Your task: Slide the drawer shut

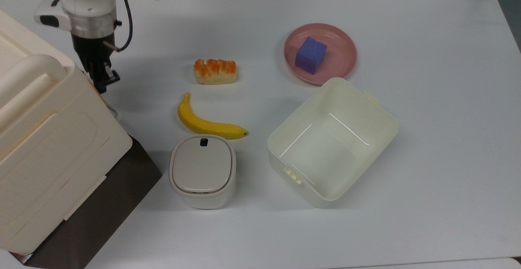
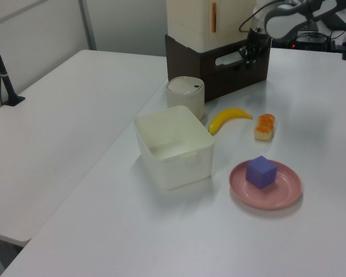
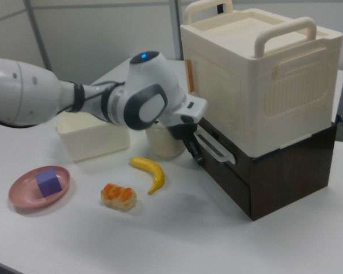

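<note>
The drawer [image 3: 228,171] sits pushed into the dark brown cabinet [image 3: 291,165], its front flush with the cabinet face. Its white loop handle [image 3: 215,148] sticks out toward the table; in the top view a sliver of the handle [image 1: 117,113] peeks from under the cream lidded box [image 1: 44,138]. My gripper [image 3: 195,153] hangs shut just in front of the handle, close to it, holding nothing. In the top view the gripper [image 1: 101,82] is at the box's upper right corner. In the left view the gripper [image 2: 248,53] stands beside the drawer front [image 2: 242,64].
A bread piece [image 1: 215,71] and a banana [image 1: 205,124] lie to the top view's right of the cabinet. A small lidded container [image 1: 202,171] stands by the cabinet corner. Farther right are an open cream bin [image 1: 331,141] and a pink plate [image 1: 344,63] carrying a purple cube [image 1: 310,55].
</note>
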Motion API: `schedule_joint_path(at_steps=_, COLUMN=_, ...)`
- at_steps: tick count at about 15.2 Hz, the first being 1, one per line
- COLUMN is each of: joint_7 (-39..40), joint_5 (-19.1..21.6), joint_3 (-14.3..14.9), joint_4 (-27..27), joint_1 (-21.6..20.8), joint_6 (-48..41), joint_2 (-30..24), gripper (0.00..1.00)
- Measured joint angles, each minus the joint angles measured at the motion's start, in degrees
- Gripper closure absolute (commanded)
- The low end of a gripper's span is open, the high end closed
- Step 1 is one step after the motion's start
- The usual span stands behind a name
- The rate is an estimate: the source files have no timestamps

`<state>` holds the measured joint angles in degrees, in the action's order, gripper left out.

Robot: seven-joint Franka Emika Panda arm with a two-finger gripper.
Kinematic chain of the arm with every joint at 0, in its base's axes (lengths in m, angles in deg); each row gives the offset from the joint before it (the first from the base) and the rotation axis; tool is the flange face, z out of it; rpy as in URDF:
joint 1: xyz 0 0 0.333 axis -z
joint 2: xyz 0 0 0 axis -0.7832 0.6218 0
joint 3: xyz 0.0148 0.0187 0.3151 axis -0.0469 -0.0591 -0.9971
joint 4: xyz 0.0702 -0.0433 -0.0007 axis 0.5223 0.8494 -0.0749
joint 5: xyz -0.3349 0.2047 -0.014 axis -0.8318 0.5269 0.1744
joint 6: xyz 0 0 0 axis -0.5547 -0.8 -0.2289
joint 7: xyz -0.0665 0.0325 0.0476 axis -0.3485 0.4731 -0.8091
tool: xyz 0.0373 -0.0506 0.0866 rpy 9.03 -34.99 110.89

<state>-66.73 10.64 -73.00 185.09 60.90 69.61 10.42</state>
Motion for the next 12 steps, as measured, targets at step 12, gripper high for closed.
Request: schedule_joint_path(at_steps=12, joint_7=6.12, joint_5=4.25, joint_3=-7.69, joint_4=-7.32, joint_1=-1.94, joint_6=-32.55, joint_2=-11.12, gripper=1.00)
